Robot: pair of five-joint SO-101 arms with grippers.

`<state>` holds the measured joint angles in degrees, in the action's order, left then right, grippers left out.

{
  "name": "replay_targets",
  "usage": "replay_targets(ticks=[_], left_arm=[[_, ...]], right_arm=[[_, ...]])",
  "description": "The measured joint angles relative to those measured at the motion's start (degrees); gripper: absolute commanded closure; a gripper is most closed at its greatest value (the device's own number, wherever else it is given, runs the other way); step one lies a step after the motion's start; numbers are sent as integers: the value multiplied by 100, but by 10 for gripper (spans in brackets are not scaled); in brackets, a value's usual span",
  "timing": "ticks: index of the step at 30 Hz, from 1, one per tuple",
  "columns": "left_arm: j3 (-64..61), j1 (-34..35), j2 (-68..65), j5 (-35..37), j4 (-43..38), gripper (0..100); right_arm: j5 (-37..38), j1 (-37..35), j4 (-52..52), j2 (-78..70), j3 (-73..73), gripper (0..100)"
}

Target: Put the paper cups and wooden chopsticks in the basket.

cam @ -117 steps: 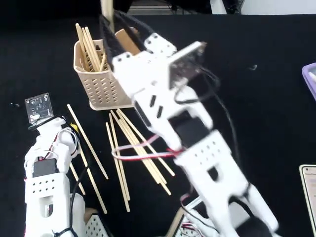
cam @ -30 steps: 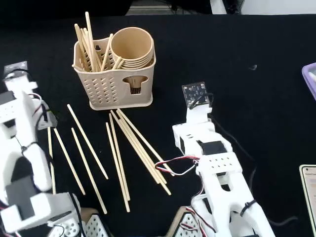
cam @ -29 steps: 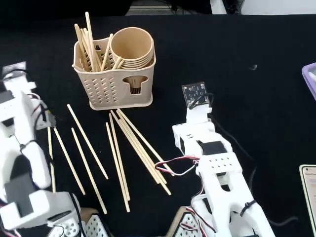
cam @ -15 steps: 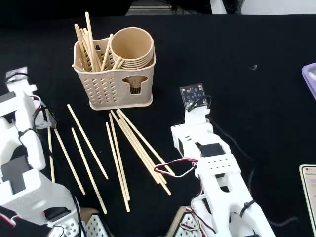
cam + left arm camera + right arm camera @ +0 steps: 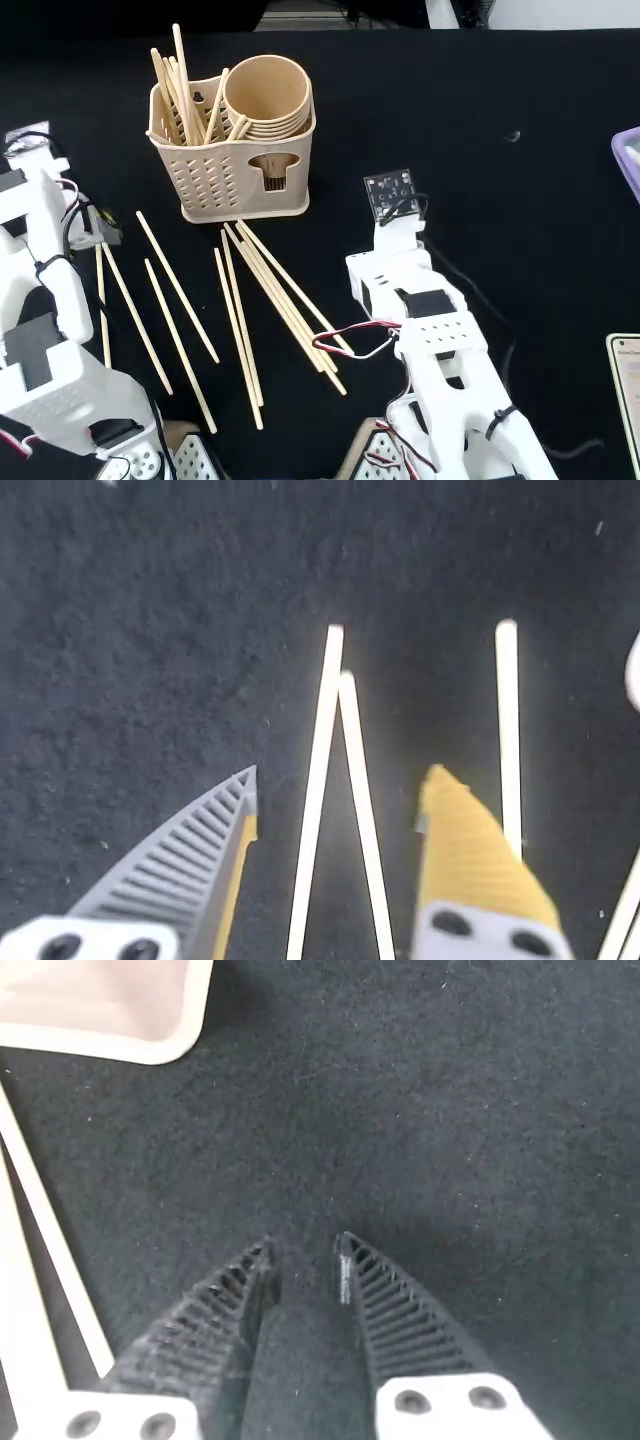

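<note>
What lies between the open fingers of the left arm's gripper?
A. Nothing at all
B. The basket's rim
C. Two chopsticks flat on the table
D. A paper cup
C: the left wrist view shows two wooden chopsticks lying on the black table between the spread fingers of the left gripper.

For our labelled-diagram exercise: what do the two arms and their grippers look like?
Both arms are white, with round holes and black motor blocks. The right arm trails red and white cables; the left arm carries black ones. The left gripper has one grey ribbed finger and one yellow; the right gripper has two black ribbed fingers.
</note>
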<state>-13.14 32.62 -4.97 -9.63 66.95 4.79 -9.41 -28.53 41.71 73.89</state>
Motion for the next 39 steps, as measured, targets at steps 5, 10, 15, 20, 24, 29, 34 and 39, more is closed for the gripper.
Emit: replay_targets(ticks=[5, 10, 15, 20, 24, 29, 34, 39], left_arm=[[-519, 0, 0, 0, -659, 737], [-1037, -88, 0, 0, -1169, 737], [-1538, -88, 0, 18, -1635, 750], [-1653, -114, 26, 44, -1697, 855], [-1653, -123, 44, 53, -1556, 884], [-1653, -123, 44, 53, -1538, 887], [-1653, -193, 44, 53, -1609, 888], [-1670, -387, 44, 35, -1916, 888]], right_arm=[[0, 0, 0, 0, 0, 903], [0, 0, 0, 0, 0, 903], [0, 0, 0, 0, 0, 903], [0, 0, 0, 0, 0, 903], [0, 0, 0, 0, 0, 903], [0, 0, 0, 0, 0, 903], [0, 0, 0, 0, 0, 903], [0, 0, 0, 0, 0, 903]])
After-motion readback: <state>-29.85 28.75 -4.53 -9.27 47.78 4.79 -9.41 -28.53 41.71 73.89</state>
